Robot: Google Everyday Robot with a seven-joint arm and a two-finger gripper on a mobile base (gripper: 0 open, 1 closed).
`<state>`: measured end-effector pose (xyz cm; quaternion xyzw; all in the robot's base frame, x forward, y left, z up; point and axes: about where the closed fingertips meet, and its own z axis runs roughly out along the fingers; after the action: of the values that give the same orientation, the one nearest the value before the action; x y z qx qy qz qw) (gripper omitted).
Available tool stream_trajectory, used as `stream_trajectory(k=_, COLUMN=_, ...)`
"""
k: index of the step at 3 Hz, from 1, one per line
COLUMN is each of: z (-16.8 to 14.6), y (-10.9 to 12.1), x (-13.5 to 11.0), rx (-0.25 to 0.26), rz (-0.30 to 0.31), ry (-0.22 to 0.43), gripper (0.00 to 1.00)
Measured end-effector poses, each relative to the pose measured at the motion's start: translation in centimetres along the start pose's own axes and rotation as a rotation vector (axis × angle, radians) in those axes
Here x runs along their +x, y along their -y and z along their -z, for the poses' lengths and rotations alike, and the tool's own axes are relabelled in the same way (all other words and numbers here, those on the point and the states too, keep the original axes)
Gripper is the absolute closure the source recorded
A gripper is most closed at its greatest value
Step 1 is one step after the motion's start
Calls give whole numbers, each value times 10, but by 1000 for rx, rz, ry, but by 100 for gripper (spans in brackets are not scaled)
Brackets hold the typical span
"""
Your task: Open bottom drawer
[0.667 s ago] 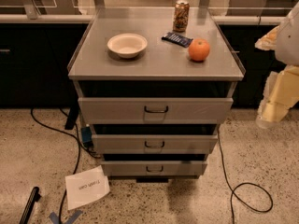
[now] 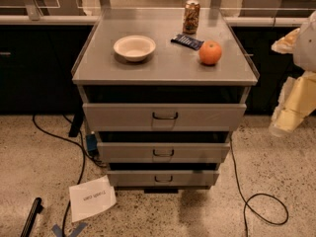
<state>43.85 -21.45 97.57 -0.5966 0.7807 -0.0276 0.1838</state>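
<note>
The gripper [image 2: 289, 115] hung beyond the counter's [image 2: 163, 69] right edge, well apart from the bottom drawer [image 2: 197, 178], seemingly awaiting approach. It was fully open.

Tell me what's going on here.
A robot is about to open the bottom drawer of a grey cabinet. Its gripper hangs at the right edge of the view, off to the cabinet's side and higher than that drawer, touching nothing. A bowl, can and orange sit on top.
</note>
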Motion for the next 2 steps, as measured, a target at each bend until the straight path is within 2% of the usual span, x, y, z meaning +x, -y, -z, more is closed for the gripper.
stream_trajectory(k=1, z=-11, y=-25, x=1, rx=14, rz=-135, ry=111, gripper=0)
stream_trajectory(k=2, z=-49, y=-62, x=19, rx=-17, rz=-392, ry=238, gripper=0)
